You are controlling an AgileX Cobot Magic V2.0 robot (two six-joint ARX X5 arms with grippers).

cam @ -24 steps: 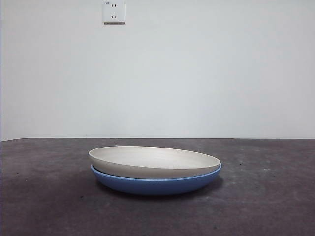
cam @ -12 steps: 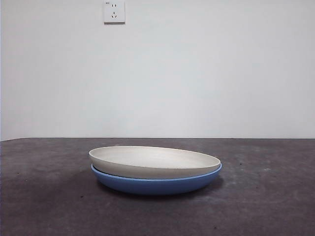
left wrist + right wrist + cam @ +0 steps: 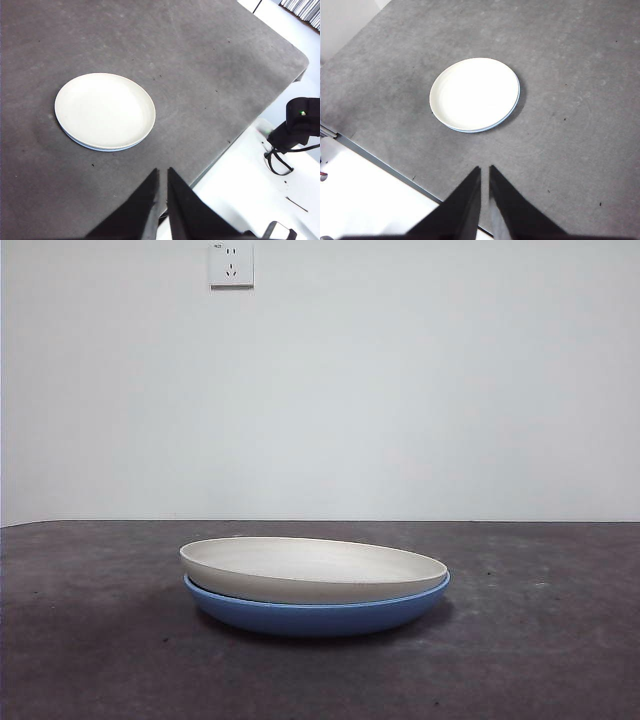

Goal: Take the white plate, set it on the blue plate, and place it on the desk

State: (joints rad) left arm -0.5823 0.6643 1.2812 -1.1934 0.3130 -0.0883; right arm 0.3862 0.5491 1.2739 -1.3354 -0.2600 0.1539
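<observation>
Blue plate: the blue plate [image 3: 320, 615] rests on the dark, speckled surface [image 3: 540, 660] near its middle; in the front view only its glossy outer wall and rim show under the other plate.
Blue plate from above: in both wrist views it appears only as a thin blue crescent [image 3: 87, 145] [image 3: 512, 107] along one edge of the stack.
White plate: the white plate [image 3: 312, 568] lies nested in the blue one, rim over rim, sitting slightly tilted so its left edge stands a little higher than its right in the front view.
White plate from above: its cream bowl faces up with nothing in it [image 3: 104, 110] [image 3: 474, 93].
Left pincer: the left pincer [image 3: 163, 175] hangs high over the edge of the surface, well apart from the stack; its two black jaws are drawn nearly together with only a thin slit between them, gripping nothing.
Right pincer: the right pincer [image 3: 485, 172] hangs high over the same edge, also well apart from the plates, its jaws likewise clenched to a narrow slit around nothing.
Wall: a plain pale wall [image 3: 400, 390] stands behind the surface.
Socket: a white wall socket [image 3: 231, 264] sits high on it, left of centre.
</observation>
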